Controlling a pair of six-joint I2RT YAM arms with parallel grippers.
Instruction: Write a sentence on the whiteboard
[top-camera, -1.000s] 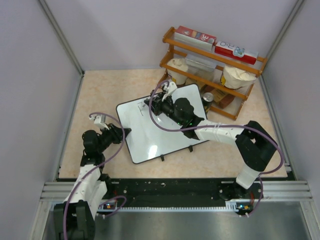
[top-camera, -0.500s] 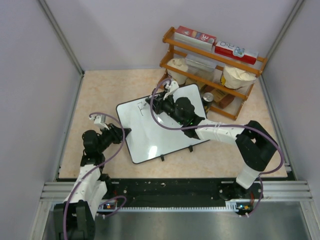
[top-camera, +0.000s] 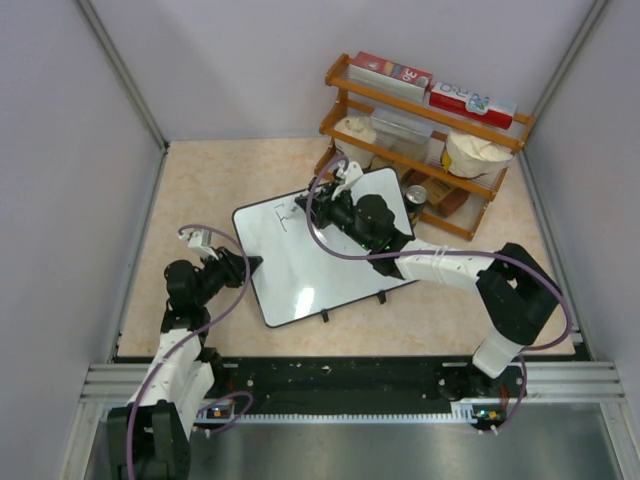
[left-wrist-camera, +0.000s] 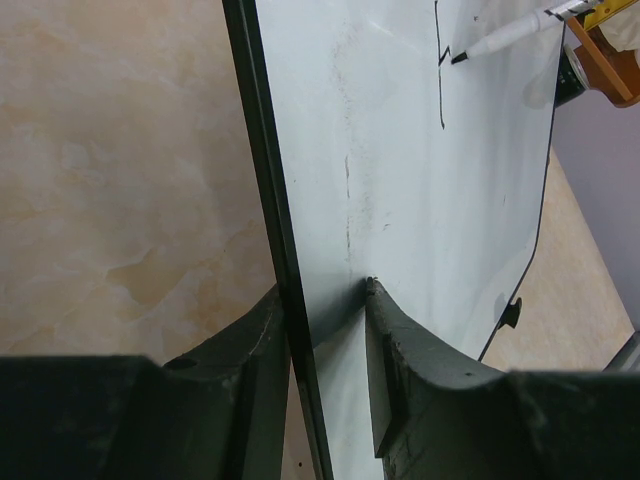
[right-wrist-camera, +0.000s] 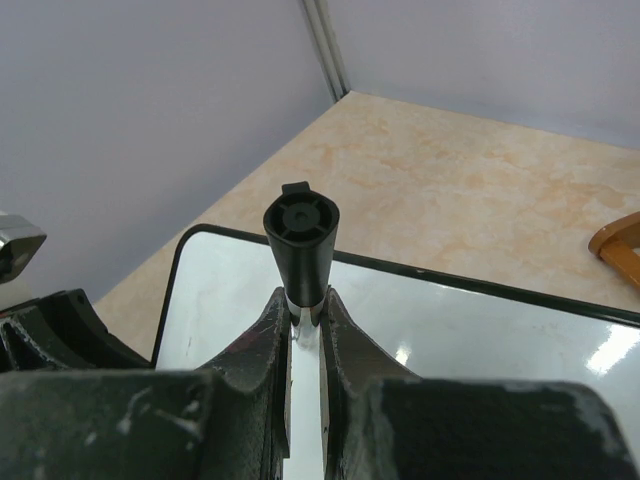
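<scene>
The whiteboard (top-camera: 330, 270) is propped at a slant mid-table, black feet on its near edge. My left gripper (top-camera: 250, 265) is shut on its left rim; in the left wrist view the fingers (left-wrist-camera: 395, 340) straddle the black rim (left-wrist-camera: 262, 180). My right gripper (top-camera: 318, 208) is shut on a black-and-white marker (right-wrist-camera: 300, 230) over the board's far left part (right-wrist-camera: 450, 330). Of the sentence, only a few thin black strokes (top-camera: 285, 216) show near the far left corner. The marker tip (left-wrist-camera: 458, 58) sits beside a stroke (left-wrist-camera: 441, 90).
A wooden shelf (top-camera: 425, 140) stands at the back right, just past the board, with boxes (top-camera: 390, 72), white bowls (top-camera: 478, 155) and a can (top-camera: 415, 196). Grey walls close the table on the left, back and right.
My right gripper has moved a little to the right with the marker, uncovering fresh black strokes on the board. The left gripper and the board have not moved.
</scene>
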